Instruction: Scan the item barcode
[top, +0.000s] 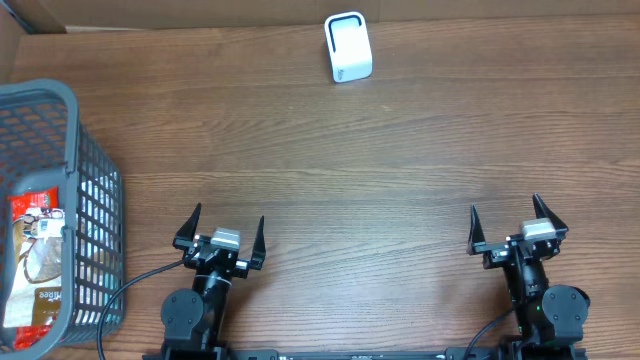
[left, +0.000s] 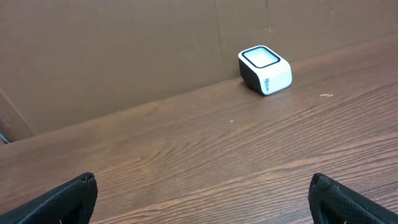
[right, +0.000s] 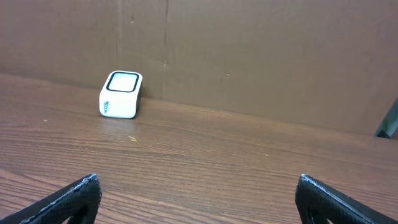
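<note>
Lying in basket (top: 98, 205), packet (top: 35, 262) well left of left end effector (top: 228, 220).

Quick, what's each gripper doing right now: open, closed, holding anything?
Left gripper: jaws open, holding nothing.
Right gripper: jaws open, holding nothing.

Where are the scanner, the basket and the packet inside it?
scanner (top: 348, 45), overhead view, white top face.
basket (top: 98, 215), overhead view, mesh side wall.
packet (top: 35, 265), overhead view, printed front.
</note>
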